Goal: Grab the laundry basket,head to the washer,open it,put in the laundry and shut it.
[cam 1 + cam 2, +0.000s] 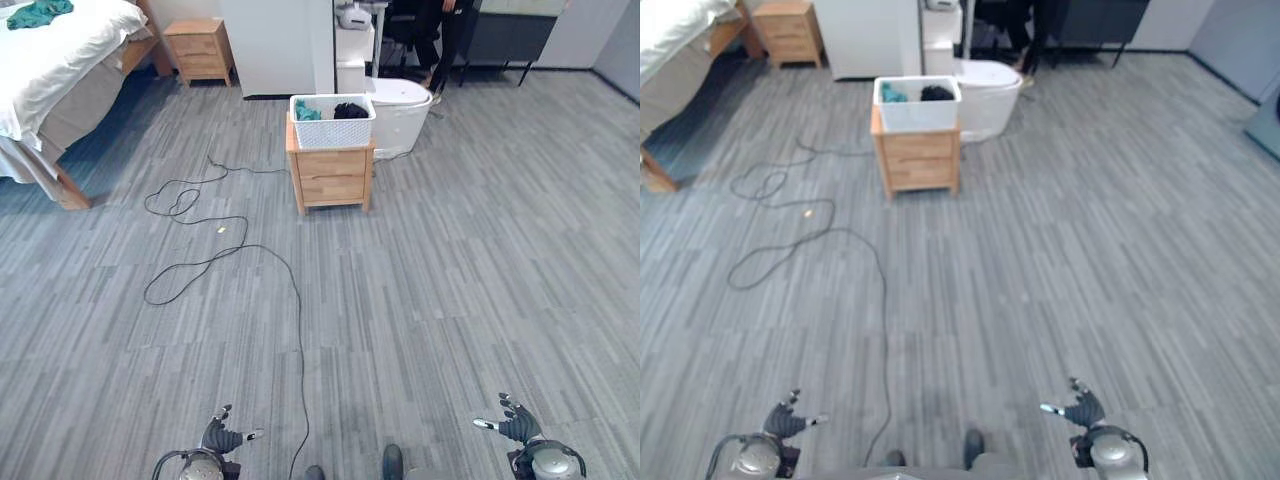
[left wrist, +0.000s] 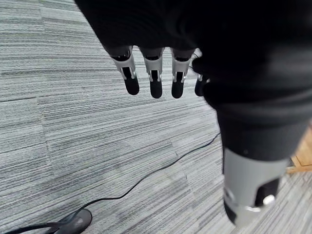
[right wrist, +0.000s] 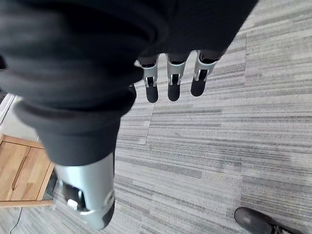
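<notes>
- The white laundry basket [image 1: 332, 122] sits on top of a small wooden cabinet [image 1: 331, 176], far ahead at about 12 o'clock.
- Inside the basket there is a teal cloth [image 1: 307, 112] on one side and a dark cloth [image 1: 351, 110] on the other.
- Just behind the cabinet, at about 1 o'clock, stands a white toilet [image 1: 402, 110]. It is touching or almost touching the cabinet's back corner.
- The left hand [image 1: 222, 437] shows low down at about 7 o'clock, well apart from the basket. In the left wrist view its fingers [image 2: 155, 80] hang straight and loose over the grey floor [image 2: 83, 126]. It holds nothing.
- The right hand [image 1: 516, 423] shows low down at about 5 o'clock, also far from the basket. In the right wrist view its fingers [image 3: 174, 78] are straight and relaxed too. It holds nothing.
- A bed [image 1: 62, 62] with white sheets is at about 10 o'clock, with a teal cloth on the bed [image 1: 40, 12] near the top edge.
- A second wooden nightstand [image 1: 198, 50] stands by the bed at about 11 o'clock.
- A tall white cupboard [image 1: 277, 45] is behind the basket, a bit to the left of 12 o'clock.
- A person's dark legs [image 1: 440, 40] stand far back at about 1 o'clock, past the toilet.
</notes>
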Motion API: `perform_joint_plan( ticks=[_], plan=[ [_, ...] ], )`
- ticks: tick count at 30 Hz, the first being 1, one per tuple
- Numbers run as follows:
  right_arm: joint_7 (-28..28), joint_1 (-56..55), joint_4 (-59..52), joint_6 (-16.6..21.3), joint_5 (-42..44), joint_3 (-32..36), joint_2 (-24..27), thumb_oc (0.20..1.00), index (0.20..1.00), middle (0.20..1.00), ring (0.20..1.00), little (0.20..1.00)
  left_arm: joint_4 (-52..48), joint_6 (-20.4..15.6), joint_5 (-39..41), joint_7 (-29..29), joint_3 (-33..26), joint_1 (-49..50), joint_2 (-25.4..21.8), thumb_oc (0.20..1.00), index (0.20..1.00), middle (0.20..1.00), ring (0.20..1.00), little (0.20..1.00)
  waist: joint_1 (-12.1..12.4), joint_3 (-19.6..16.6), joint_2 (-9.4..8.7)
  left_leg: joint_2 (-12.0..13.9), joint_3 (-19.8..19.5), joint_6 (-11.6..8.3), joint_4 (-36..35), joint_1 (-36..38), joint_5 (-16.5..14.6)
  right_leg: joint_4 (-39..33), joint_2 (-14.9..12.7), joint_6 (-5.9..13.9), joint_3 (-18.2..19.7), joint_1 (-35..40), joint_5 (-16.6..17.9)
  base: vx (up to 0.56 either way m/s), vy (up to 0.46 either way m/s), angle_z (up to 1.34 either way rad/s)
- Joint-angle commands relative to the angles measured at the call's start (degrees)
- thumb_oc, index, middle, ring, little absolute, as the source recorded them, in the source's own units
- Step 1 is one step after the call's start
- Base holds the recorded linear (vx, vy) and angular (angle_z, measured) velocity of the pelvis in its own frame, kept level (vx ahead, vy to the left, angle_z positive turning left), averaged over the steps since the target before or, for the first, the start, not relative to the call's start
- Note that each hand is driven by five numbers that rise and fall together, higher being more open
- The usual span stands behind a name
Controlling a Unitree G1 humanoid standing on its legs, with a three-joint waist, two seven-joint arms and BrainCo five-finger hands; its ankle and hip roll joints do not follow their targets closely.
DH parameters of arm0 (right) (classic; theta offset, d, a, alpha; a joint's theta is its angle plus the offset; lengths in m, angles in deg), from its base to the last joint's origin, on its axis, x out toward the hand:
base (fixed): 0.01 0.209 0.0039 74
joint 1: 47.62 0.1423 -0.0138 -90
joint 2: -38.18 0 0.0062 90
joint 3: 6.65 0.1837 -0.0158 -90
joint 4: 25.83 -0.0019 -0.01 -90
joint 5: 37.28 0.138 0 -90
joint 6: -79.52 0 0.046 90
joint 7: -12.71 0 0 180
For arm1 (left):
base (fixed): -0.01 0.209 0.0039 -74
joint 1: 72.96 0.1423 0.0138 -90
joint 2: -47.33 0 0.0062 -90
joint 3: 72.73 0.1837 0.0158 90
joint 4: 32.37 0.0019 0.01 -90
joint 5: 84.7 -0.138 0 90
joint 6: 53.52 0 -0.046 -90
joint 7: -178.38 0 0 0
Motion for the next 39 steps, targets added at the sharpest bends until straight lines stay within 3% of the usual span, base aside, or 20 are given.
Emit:
perform_joint_plan(
  ticks=[1, 11, 19, 23, 25, 29, 32, 36, 37, 39],
  plan=[
    [0.18, 2.48, -1.16, 2.18, 0.13, 0.25, -0.29, 1.000, 1.000, 1.000, 1.000, 1.000, -1.45, -1.39, 3.25, 1.18, -2.16, -1.13, -1.14, 1.000, 1.000, 1.000, 1.000, 1.000, -0.75, -1.43, -2.80, -1.01, 0.49, -1.08, -0.31, 0.10, -1.49, 4.68, -2.02, 4.93, 1.53, 1.23, -6.94, 0.03, -0.002, 0.03],
    [0.61, 2.09, -1.52, 1.39, 0.95, 0.56, -1.37, 1.000, 1.000, 1.000, 1.000, 1.000, -2.47, -0.85, 6.62, 1.56, -3.13, -0.59, 0.12, 1.000, 1.000, 1.000, 1.000, 1.000, -0.45, -1.07, -2.98, -1.59, 0.00, -0.54, 0.60, 0.14, -2.54, 5.47, -2.32, 4.95, 1.03, 1.43, -7.71, 0.06, 0.012, 0.00],
    [1.24, 3.96, -1.44, 1.09, 1.49, 0.56, -1.42, 1.000, 1.000, 1.000, 1.000, 1.000, -4.74, -0.88, 7.27, 1.92, -2.98, -1.15, -0.71, 1.000, 1.000, 1.000, 1.000, 1.000, 0.42, 0.53, -3.65, -2.90, -0.16, 0.93, 7.04, -4.37, -5.96, 8.15, -3.54, 5.79, 2.09, -1.02, -7.85, 0.06, 0.068, -0.06],
    [1.21, 5.36, -1.89, 1.12, 1.68, 0.01, -1.53, 1.000, 1.000, 1.000, 1.000, 1.000, -5.16, -0.92, 7.56, 2.07, -3.23, -1.48, -1.64, 1.000, 1.000, 1.000, 1.000, 1.000, 0.84, 1.57, -3.89, -3.72, -0.42, 2.20, 9.12, -6.31, -7.53, 12.30, -3.82, 6.79, 3.13, -3.95, -7.81, 0.06, 0.105, -0.16],
    [1.18, 6.04, -2.56, 1.33, 1.76, -0.41, -1.74, 1.000, 1.000, 1.000, 1.000, 1.000, -5.88, -0.90, 7.60, 2.20, -3.62, -1.59, -2.29, 1.000, 1.000, 1.000, 1.000, 1.000, 0.96, 2.38, -3.64, -4.05, -0.21, 2.92, 9.24, -6.04, -8.47, 18.80, -4.40, 7.74, 2.34, -7.26, -7.13, 0.11, 0.132, -0.30],
    [0.96, 6.23, -3.66, 1.27, 1.20, -0.92, -1.57, 1.000, 1.000, 1.000, 1.000, 1.000, -6.18, -0.91, 7.56, 2.12, -3.60, -1.48, -2.19, 1.000, 1.000, 1.000, 1.000, 1.000, 0.65, 3.60, -3.18, -4.29, -0.42, 3.08, 8.48, -3.97, -9.13, 23.47, -3.78, 7.68, 1.31, -11.73, -5.40, 0.12, 0.054, -0.21],
    [0.92, 6.06, -4.38, 1.33, 1.01, -0.85, -0.76, 1.000, 1.000, 1.000, 1.000, 1.000, -5.00, -1.00, 7.56, 2.03, -2.99, -1.70, -1.43, 1.000, 1.000, 1.000, 1.000, 1.000, -0.49, 4.26, -2.41, -5.41, -1.02, 2.86, 6.78, 0.33, -10.57, 17.87, -3.50, 6.47, -2.07, -15.04, -4.22, 0.29, 0.010, 0.03],
    [1.01, 5.59, -4.00, 1.34, 0.76, -0.92, -0.62, 1.000, 1.000, 1.000, 1.000, 1.000, -4.59, -1.05, 7.66, 1.94, -2.51, -2.30, -0.80, 1.000, 1.000, 1.000, 1.000, 1.000, -1.58, 5.19, -2.13, -5.82, -2.65, 2.21, 6.68, 2.94, -11.71, 11.07, -3.98, 7.01, -4.59, -16.33, -2.26, 0.28, -0.093, 0.37],
    [0.82, 4.93, -3.62, 1.08, 0.34, -0.87, -0.50, 1.000, 1.000, 1.000, 1.000, 1.000, -4.32, -1.22, 7.32, 1.65, -1.95, -2.71, -0.45, 1.000, 1.000, 1.000, 1.000, 1.000, -2.30, 5.19, -2.14, -6.50, -4.26, 1.58, 7.16, 5.02, -13.23, 8.35, -4.29, 7.53, -5.03, -17.36, -0.77, 0.44, -0.219, 0.65],
    [0.78, 4.42, -3.55, 1.15, 0.35, -0.71, -0.47, 1.000, 1.000, 1.000, 1.000, 1.000, -4.19, -1.34, 6.93, 1.49, -1.72, -2.71, -0.22, 1.000, 1.000, 1.000, 1.000, 1.000, -2.58, 4.90, -2.20, -6.74, -4.75, 1.47, 7.48, 5.64, -14.10, 7.73, -4.28, 7.48, -4.61, -16.51, -0.72, 0.27, -0.146, 0.60]
  ],
)
